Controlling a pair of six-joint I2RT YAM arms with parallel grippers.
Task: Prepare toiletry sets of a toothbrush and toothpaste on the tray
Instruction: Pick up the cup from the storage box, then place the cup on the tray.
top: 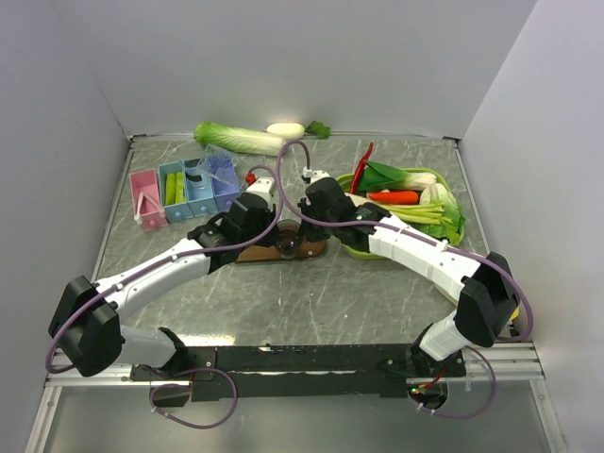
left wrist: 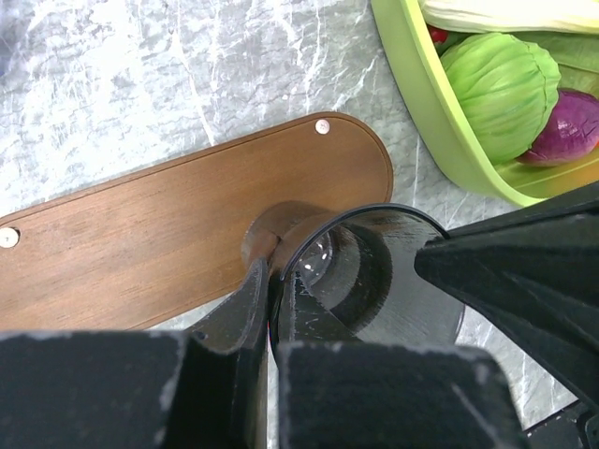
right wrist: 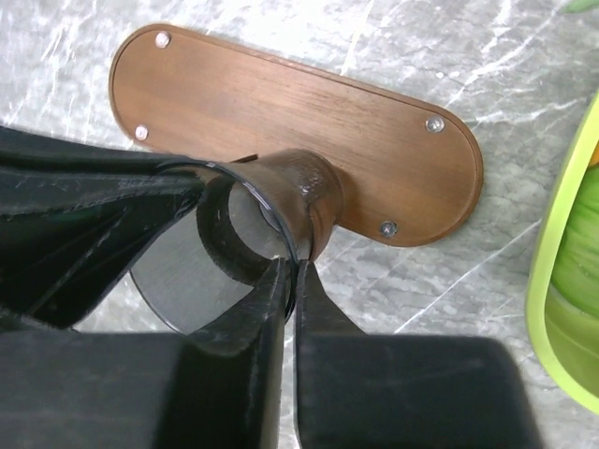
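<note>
Evidently set-up stage: left gripper (left wrist: pixel 271 281) and right gripper (right wrist: pixel 292 271) were each clamped on the rim of one tumbler (left wrist: pixel 374 271), at the tray (left wrist: pixel 140 243) edge, mid-frame. Toothpaste (top: pixel 175 187) sat in the box (top: pixel 203 189), upper left. Next move probably needs one grip released and the tumbler settled.

- No text, label, brand, number or sign can be read in any of the 3 views.
</note>
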